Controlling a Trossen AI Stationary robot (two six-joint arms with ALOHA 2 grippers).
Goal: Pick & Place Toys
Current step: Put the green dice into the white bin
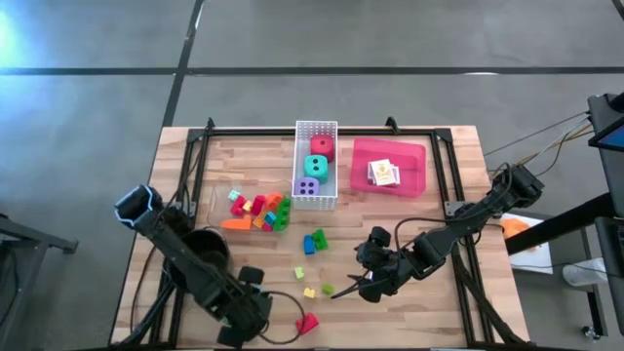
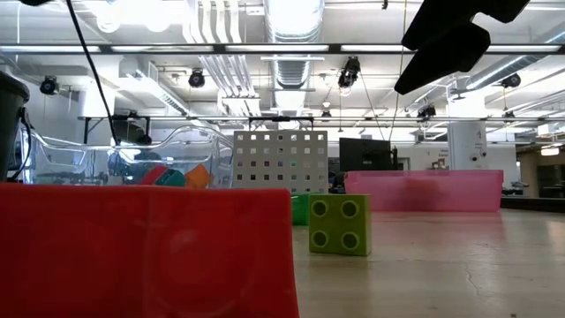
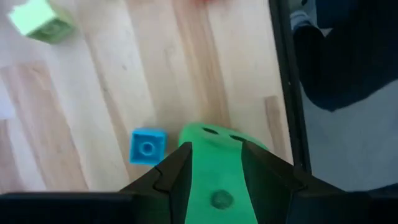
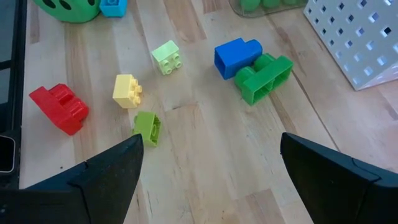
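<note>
In the left wrist view a green die [image 3: 214,134] sits between the fingers of my left gripper [image 3: 214,147], which is shut on it, with a small blue brick [image 3: 148,147] right beside it. The right wrist view shows the same die [image 4: 68,9] at the picture's edge. From above, my left gripper [image 1: 261,310] is near the table's front edge and covers the die. My right gripper [image 4: 211,140] stands open over loose bricks: red [image 4: 59,109], yellow [image 4: 126,91], olive [image 4: 147,127], blue [image 4: 236,57] and green [image 4: 264,78]. Three dice lie in the white basket [image 1: 315,127]. My left gripper pinches the green die by two opposite sides [image 3: 196,163] between its two fingers [image 3: 174,177]. The fingers come from above and point steeply down. I cannot tell whether the die rests on the table or is just clear of it.
A pink tray [image 1: 414,180] with card packs stands right of the basket. A heap of bricks [image 1: 261,210] lies left of the basket, and a round black pot [image 1: 205,244] stands under my left arm. A red brick [image 1: 307,322] lies near the front edge.
</note>
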